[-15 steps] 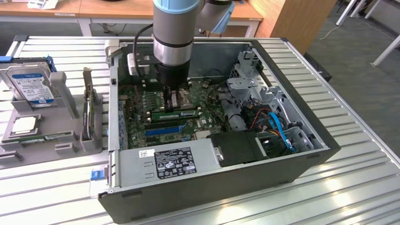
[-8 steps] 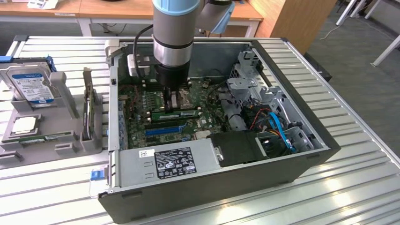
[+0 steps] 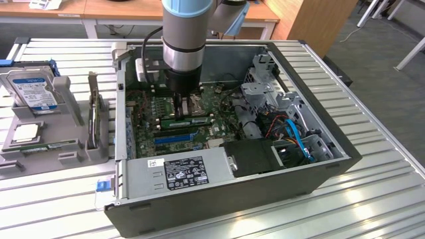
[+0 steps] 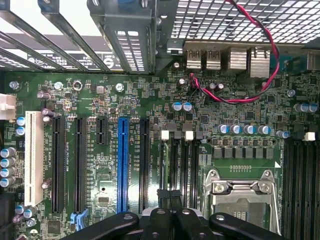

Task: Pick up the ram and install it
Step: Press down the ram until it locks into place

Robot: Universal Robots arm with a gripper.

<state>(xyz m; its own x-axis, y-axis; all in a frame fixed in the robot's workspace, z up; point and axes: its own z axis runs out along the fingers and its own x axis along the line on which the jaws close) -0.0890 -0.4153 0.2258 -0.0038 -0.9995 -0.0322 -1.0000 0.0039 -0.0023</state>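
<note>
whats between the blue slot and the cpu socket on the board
In the wrist view: one black expansion slot beside the blue slot, then the black memory slots with white clips, then the cpu socket.

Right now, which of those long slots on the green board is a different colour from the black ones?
The blue slot. It runs between black slots on either side, and a white slot sits further out near the board's edge. The blue one is nearer the hand.

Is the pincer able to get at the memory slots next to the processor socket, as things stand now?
Probably yes. The computer case lies open, the pincer hangs just above the memory slots beside the processor socket, and nothing stands between them.
</note>
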